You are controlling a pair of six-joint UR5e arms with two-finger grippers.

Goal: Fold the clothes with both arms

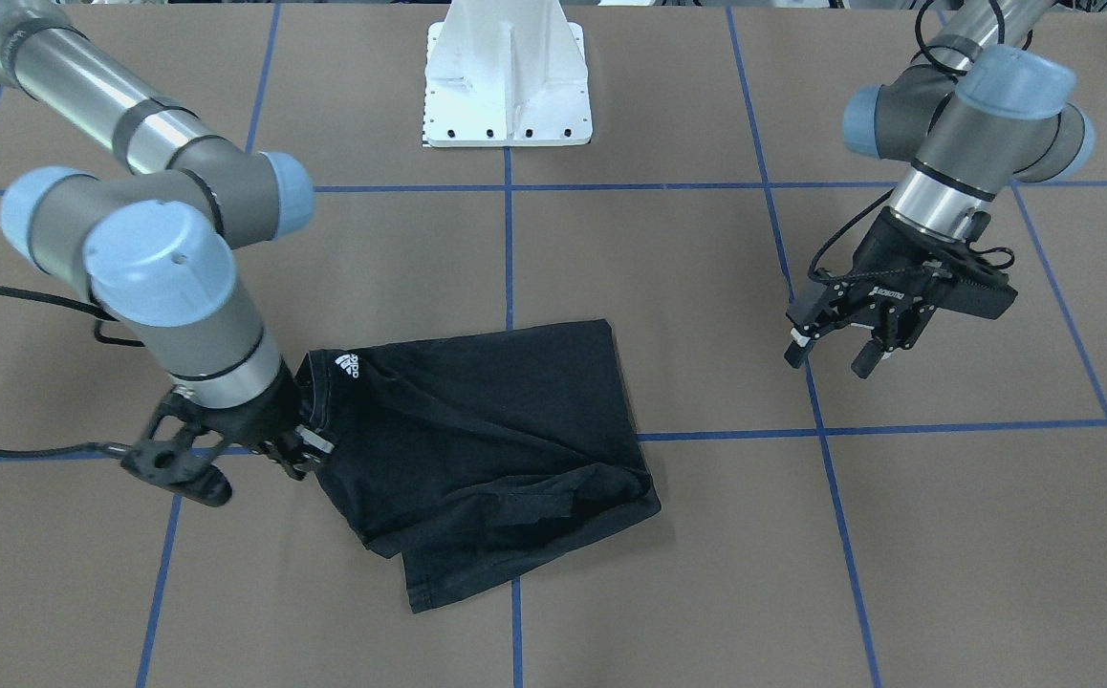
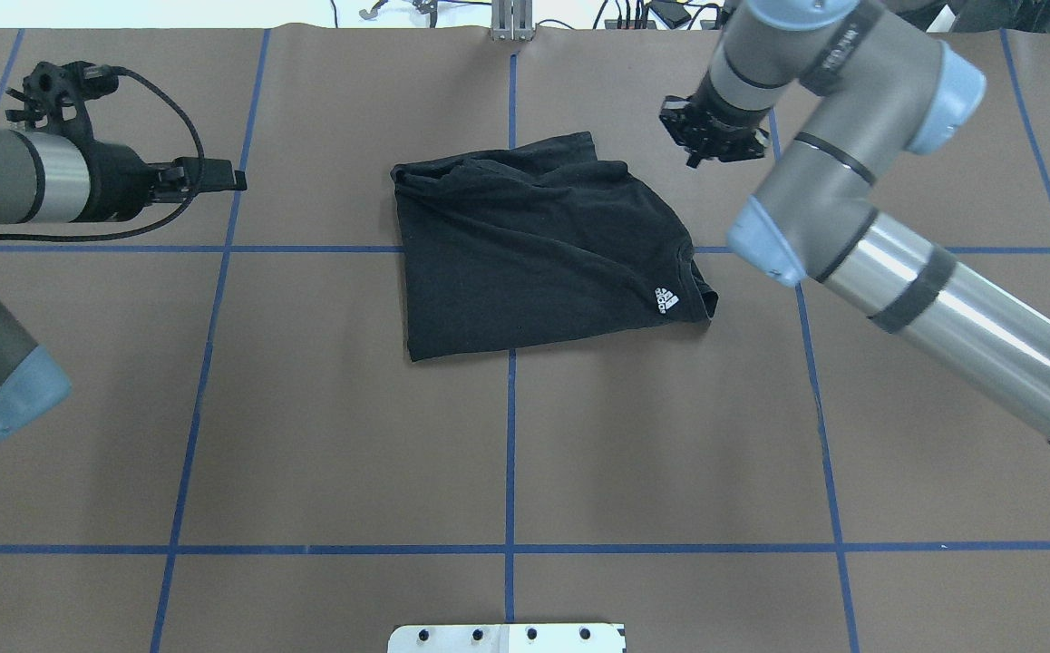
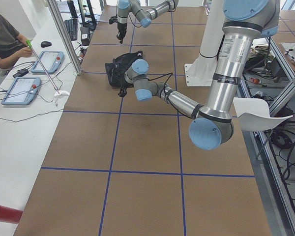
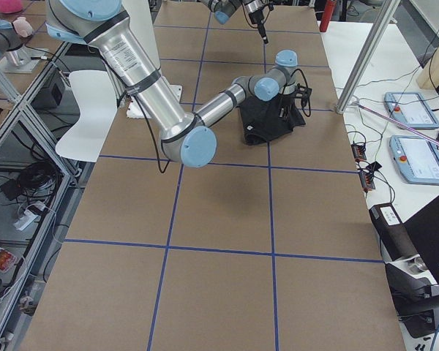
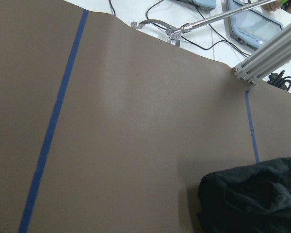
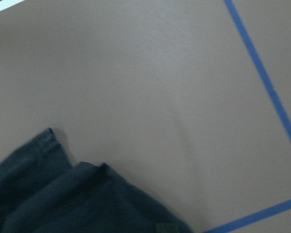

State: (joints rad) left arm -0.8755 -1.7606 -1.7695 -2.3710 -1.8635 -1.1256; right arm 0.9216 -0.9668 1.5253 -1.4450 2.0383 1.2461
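The black T-shirt [image 2: 534, 254] lies flat on the brown counter [image 2: 307, 435], folded down to a rough rectangle. Its long axis runs side to side, from one arm's half toward the other. The collar and the small white logo [image 2: 665, 300] are at the end on the robot's right.

At that collar end is the right end effector [image 1: 297, 455], raised above the counter near the shirt's corner away from the robot. From across the counter a finger looks to be against the hem. From overhead it sits just off the corner, clear of the shirt. Clenched or released? I cannot tell. Its wrist camera shows only a corner of dark cloth and bare counter.

Off the opposite end, well apart, the left end effector [image 1: 833, 358] hangs above the counter, fingers spread and gripping nothing.

So the right arm is far nearer, with the shirt stretching away from it toward the left arm. A two-arm fold likely needs the left to cross that gap first.

The white pedestal [image 1: 506, 86] stands well apart on the shirt's robot side.
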